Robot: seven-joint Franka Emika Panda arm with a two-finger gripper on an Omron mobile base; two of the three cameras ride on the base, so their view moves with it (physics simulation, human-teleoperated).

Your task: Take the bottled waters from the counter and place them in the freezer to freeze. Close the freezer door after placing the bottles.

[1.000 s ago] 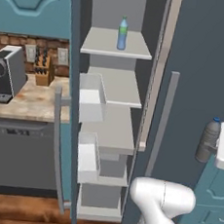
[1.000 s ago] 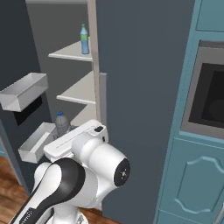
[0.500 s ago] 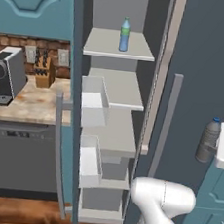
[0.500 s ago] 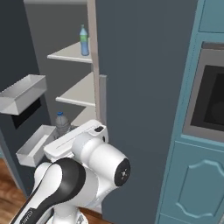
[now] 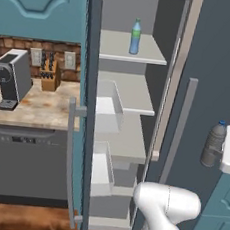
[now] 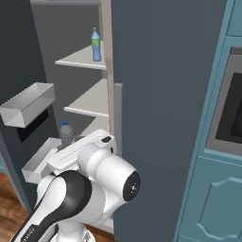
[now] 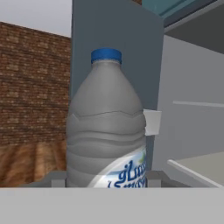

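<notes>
On the left the counter (image 5: 42, 110) carries a coffee machine (image 5: 11, 79). In the open freezer (image 5: 128, 153), the blue bottle (image 5: 136, 37) stands on an upper shelf (image 5: 146, 52). Farther right, the fingers (image 5: 216, 157) are closed around the upright grey bottle (image 7: 107, 131).

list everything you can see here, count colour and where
blue bottle with green top: 1, clear blue, upright on the freezer's upper shelf
grey-blue bottle: 1, dull grey with blue cap, held in the gripper beside the freezer
freezer: 1, slate grey, pale shelves, open
freezer door: 1, slate grey, swung open, bar handle
coffee machine: 1, grey-black, on the counter
knife block: 1, tan, by the brick wall
counter: 1, beige marbled
dishwasher: 1, dark grey, under the counter
gripper: 1, shut on the grey-blue bottle
</notes>
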